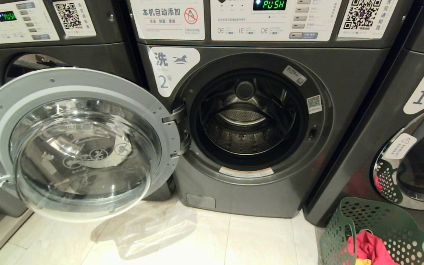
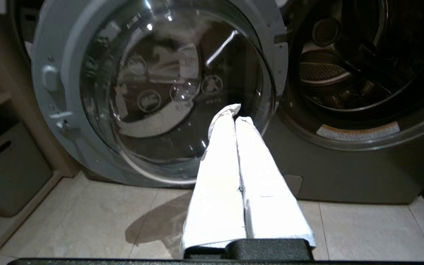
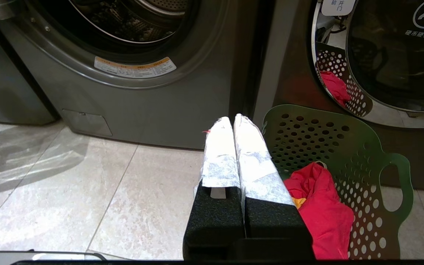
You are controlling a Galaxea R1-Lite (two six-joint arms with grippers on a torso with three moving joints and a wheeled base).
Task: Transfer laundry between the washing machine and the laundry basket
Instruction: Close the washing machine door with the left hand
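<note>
White wrapping covers the fingers of the left gripper [image 2: 236,112], which are pressed together with nothing between them; they point at the lower edge of the open glass door [image 1: 83,147], above the pale tiled floor [image 1: 197,239]. The right gripper [image 3: 233,121] is likewise clenched and empty, its white-wrapped fingers riding on black foam blocks, held low over the floor just beside the near rim of the laundry basket [image 3: 344,147]. Neither arm shows in the head view.

The green perforated basket stands on the floor to the robot's right, against the front of the machine labelled 1 [image 1: 423,88]. In it lies the laundry [image 3: 322,206]: a red-pink garment bunched on top, with a bit of orange-yellow cloth peeking out beneath it. The basket and the red cloth are mirrored in the chrome rim of that neighbour's shut door.

The washing machine [image 1: 271,191], dark grey with a white label bearing the number 2, stands straight ahead. Its round door is swung fully open to the left, across the front of a third machine [image 1: 13,36]. The steel drum [image 1: 243,129] inside looks empty of cloth. A green display [image 1: 269,4] on the panel above reads PUSH.
</note>
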